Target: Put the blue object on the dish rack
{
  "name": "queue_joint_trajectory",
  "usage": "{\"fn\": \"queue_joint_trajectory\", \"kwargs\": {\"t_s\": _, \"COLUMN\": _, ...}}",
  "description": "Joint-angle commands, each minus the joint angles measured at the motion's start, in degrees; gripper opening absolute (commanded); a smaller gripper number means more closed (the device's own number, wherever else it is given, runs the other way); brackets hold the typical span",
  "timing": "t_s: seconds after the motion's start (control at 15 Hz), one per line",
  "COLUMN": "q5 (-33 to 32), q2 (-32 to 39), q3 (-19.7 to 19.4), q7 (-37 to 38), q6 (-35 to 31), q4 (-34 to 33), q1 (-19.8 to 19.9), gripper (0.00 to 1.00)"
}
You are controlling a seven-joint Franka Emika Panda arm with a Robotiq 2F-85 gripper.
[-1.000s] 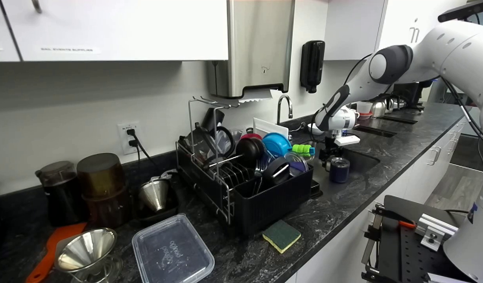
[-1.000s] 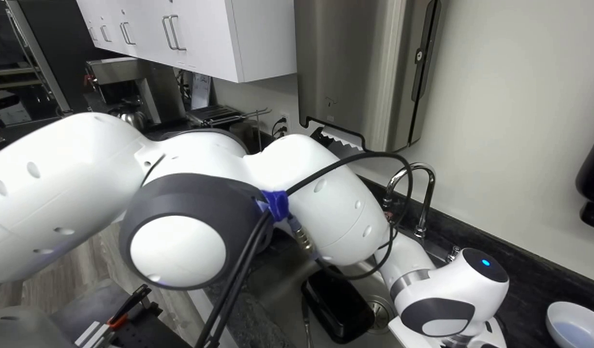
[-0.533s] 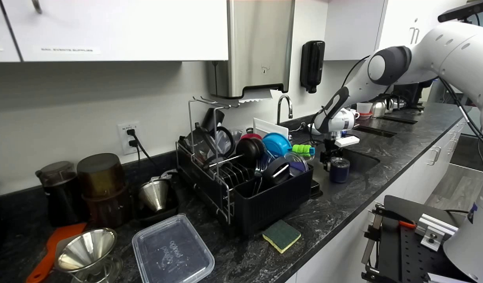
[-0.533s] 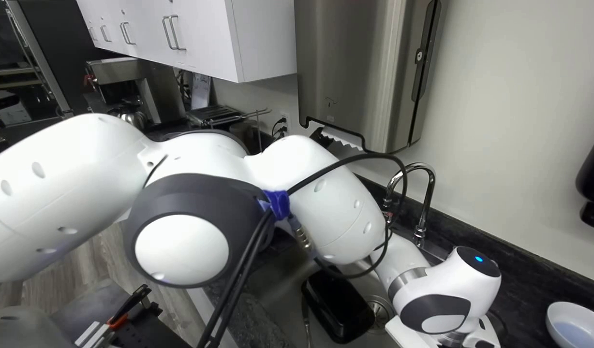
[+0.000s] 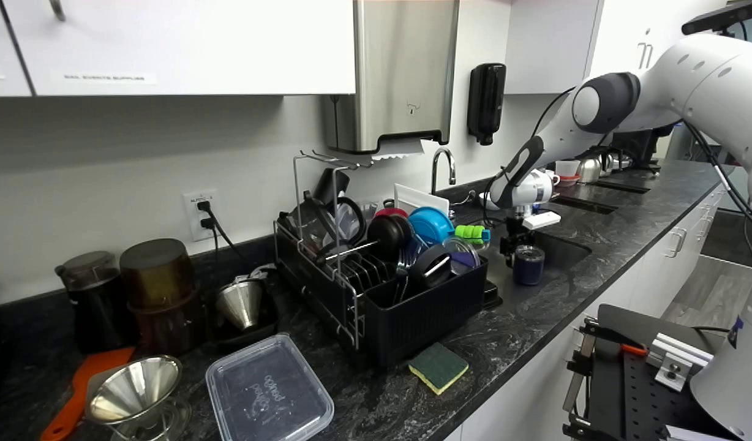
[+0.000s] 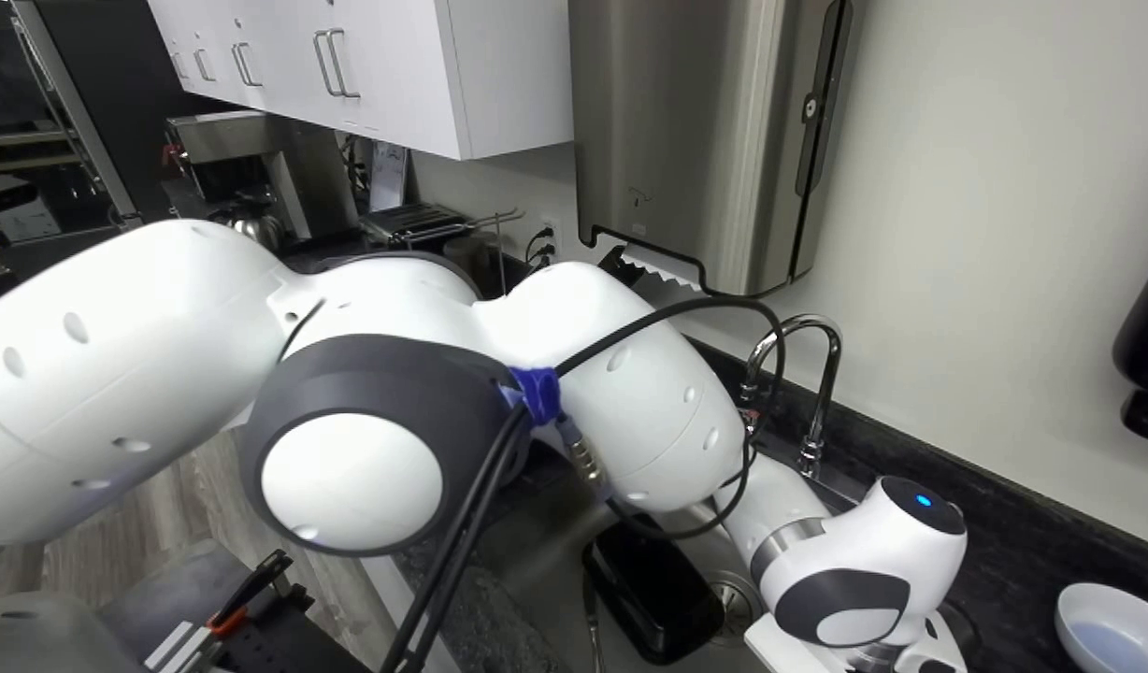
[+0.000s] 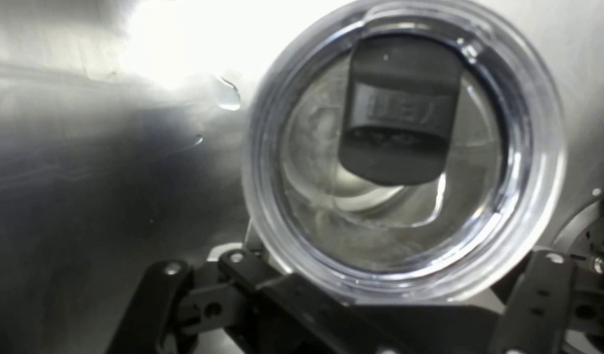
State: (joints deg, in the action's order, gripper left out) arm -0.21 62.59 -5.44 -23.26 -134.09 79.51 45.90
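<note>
Fingers point(image 7: 538, 300) are spread wide, w/ nothing gripped as far as the wrist view shows; tips are partly hidden, so can't rule out contact w/ the cup. Blue cup point(image 5: 528, 269) is right of ctr in an exterior view, in the sink point(image 7: 85, 147) judging by the bare metal around it; can't tell if its base is on the bottom.

Key relation: in the wrist view the cup lies above the fingers in the frame, lower edge hanging over the area btwn them, so it's just beside the grip rather than squarely in it. Long axis upright, approx. in line w/ the way the fingers point down. Next move prob. calls for a small sideways shift toward the top of that frame, then a squeeze on the cup's side below the lid; closing from here could catch only the near edge or nudge the cup away. Dish rack point(image 5: 422, 312) is at ctr of frame in an exterior view, left of the cup and pretty full, so finding a free spot may be tricky.

Looks: plain dark navy cylinder, clear lid point(image 7: 410, 211) w/ a dark slider tab point(image 7: 400, 110) carrying raised letters; greyish interior shows thru.
</note>
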Motion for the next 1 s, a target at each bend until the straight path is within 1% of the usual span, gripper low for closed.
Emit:
{"fn": "queue_joint_trajectory", "kwargs": {"t_s": 0.0, "q5": -0.8, "q2": 1.1, "q3": -0.9, "q7": -0.2, "q6": 1.9, "q4": -1.7, "q1": -0.8, "gripper": 0.75}}
{"fn": "queue_joint_trajectory", "kwargs": {"t_s": 0.07, "q5": -1.0, "q2": 1.1, "q3": -0.8, "q7": -0.7, "q6": 1.6, "q4": -1.5, "q1": -0.7, "gripper": 0.72}}
{"fn": "queue_joint_trajectory", "kwargs": {"t_s": 0.13, "q5": -1.1, "q2": 1.0, "q3": -0.7, "q7": -1.1, "q6": 1.2, "q4": -1.3, "q1": -0.6, "gripper": 0.66}}
{"fn": "queue_joint_trajectory", "kwargs": {"t_s": 0.73, "q5": -1.9, "q2": 1.1, "q3": -0.5, "q7": -3.6, "q6": 0.2, "q4": -0.3, "q1": -0.9, "gripper": 0.04}}
{"fn": "queue_joint_trajectory", "kwargs": {"t_s": 0.8, "q5": -2.0, "q2": 0.9, "q3": -0.3, "q7": -4.1, "q6": -0.2, "q4": 0.0, "q1": -0.8, "gripper": 0.01}}
{"fn": "queue_joint_trajectory", "kwargs": {"t_s": 0.87, "q5": -2.1, "q2": 0.4, "q3": -0.2, "q7": -4.7, "q6": -0.6, "q4": 0.6, "q1": -0.7, "gripper": 0.0}}
{"fn": "queue_joint_trajectory", "kwargs": {"t_s": 0.93, "q5": -2.1, "q2": 0.2, "q3": 0.0, "q7": -5.4, "q6": -0.9, "q4": 0.9, "q1": -0.6, "gripper": 0.04}}
